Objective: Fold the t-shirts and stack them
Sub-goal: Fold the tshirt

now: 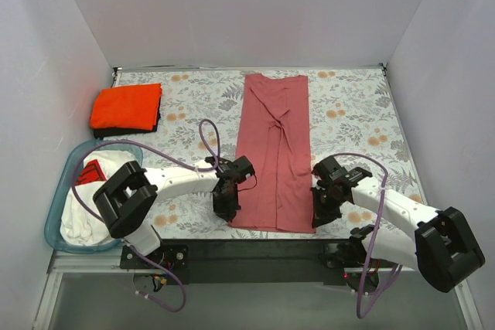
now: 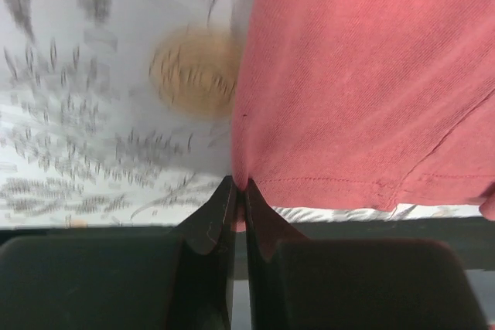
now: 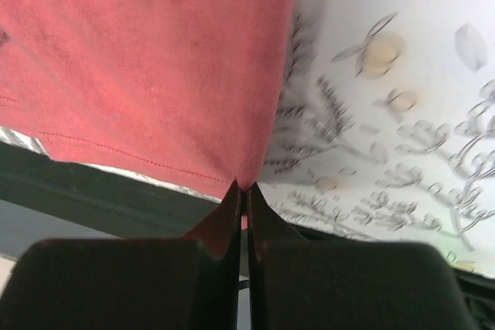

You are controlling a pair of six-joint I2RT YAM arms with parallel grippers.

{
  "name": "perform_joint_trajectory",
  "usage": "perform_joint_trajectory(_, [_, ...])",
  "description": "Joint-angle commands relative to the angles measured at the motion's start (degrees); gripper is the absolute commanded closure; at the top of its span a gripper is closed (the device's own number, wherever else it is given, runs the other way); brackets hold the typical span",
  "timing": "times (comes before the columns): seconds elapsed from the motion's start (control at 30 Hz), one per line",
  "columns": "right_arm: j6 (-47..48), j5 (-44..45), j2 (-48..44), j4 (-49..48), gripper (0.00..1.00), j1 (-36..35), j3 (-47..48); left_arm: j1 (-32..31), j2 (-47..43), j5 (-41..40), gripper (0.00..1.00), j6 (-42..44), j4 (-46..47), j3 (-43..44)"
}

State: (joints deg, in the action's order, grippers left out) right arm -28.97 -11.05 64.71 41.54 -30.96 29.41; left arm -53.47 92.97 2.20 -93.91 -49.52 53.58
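A dusty rose-red t-shirt (image 1: 274, 148) lies as a long narrow strip down the middle of the table, folded lengthwise, hem at the near edge. My left gripper (image 1: 226, 208) is shut on the hem's near left corner (image 2: 241, 182). The right gripper (image 1: 317, 214) is shut on the near right corner (image 3: 244, 183). Rose cloth (image 2: 363, 83) (image 3: 147, 59) shows pinched between both pairs of fingers. At the far left a folded orange t-shirt (image 1: 126, 106) rests on a black t-shirt (image 1: 151, 125), of which only an edge shows.
The table carries a floral cloth (image 1: 348, 113). A light blue basket (image 1: 56, 214) holding white and red laundry stands at the near left. White walls enclose the table on three sides. The table's dark front rail (image 1: 255, 249) runs just below the hem.
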Motion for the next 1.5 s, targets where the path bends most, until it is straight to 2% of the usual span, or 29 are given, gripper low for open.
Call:
perform_joint_trajectory(0.0, [-4.41,0.85,-3.00,6.87,0.99,-6.45,1.18,-5.83,-7.60,1.58,1.00,-4.86,-7.17,-2.34])
perform_joint_trajectory(0.1, [-8.73,0.33,-5.90,8.82,0.99,-11.22,0.30,-9.18,-12.09,4.39,1.00,-8.30,-7.53,-4.80])
perform_joint_trajectory(0.2, [-9.00,1.55,-7.93,8.74,0.99,-11.49,1.52,-8.85,-14.04,4.49,1.00,-9.71,-5.77,-5.07])
perform_joint_trajectory(0.27, [-8.12,4.70,-6.10,9.08,0.99,-11.49,4.42,-7.27,-13.61,3.26,1.00,-8.49,-5.06,-3.32])
perform_joint_trajectory(0.47, [0.48,13.66,6.19,9.79,0.99,-9.74,22.16,3.27,-9.66,-1.49,1.00,-1.38,-3.75,7.05])
perform_joint_trajectory(0.5, [1.71,13.86,7.53,9.70,0.99,-7.64,24.27,6.94,-9.39,-3.23,1.00,-0.32,-3.22,8.02])
perform_joint_trajectory(0.6, [5.41,15.26,12.71,9.53,0.99,-3.24,32.71,12.58,-7.28,-4.74,1.00,3.01,-0.06,12.06])
perform_joint_trajectory(0.87, [12.79,15.36,25.80,8.12,0.99,6.60,49.32,20.33,2.38,-9.40,1.00,10.14,8.56,22.69])
perform_joint_trajectory(1.17, [16.40,12.63,35.13,6.19,0.99,11.09,55.31,23.33,9.85,-10.37,1.00,14.45,14.89,29.56])
perform_joint_trajectory(1.47, [17.81,11.49,39.09,2.41,0.99,13.38,57.43,23.85,14.69,-10.63,1.00,16.48,18.84,29.91])
